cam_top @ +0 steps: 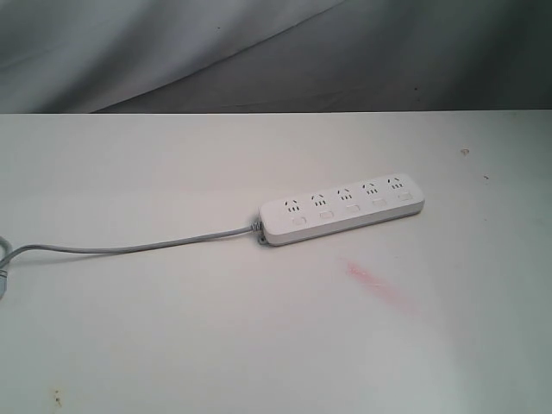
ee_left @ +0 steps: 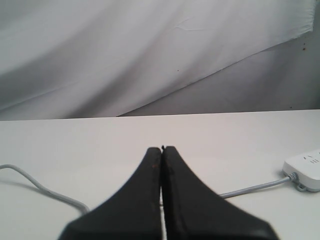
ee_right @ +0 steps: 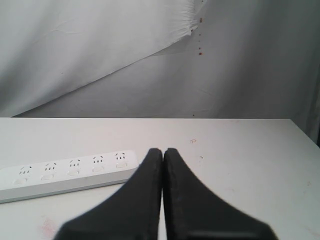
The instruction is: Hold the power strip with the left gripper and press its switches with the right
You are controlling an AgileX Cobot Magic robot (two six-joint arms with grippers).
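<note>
The white power strip (cam_top: 342, 210) lies flat on the table, right of centre, with its row of small white switches (cam_top: 352, 209) facing up. Its thin grey cord (cam_top: 129, 247) trails off to the left edge. Neither arm shows in the exterior view. In the left wrist view my left gripper (ee_left: 162, 149) is shut with nothing in it, well short of the power strip's cord end (ee_left: 306, 168). In the right wrist view my right gripper (ee_right: 162, 151) is shut and empty, well short of the power strip's far end (ee_right: 70, 170), not touching it.
The white table (cam_top: 216, 345) carries a faint red smear (cam_top: 379, 285) in front of the strip. A draped grey-white cloth backdrop (cam_top: 259, 52) hangs behind the table's rear edge.
</note>
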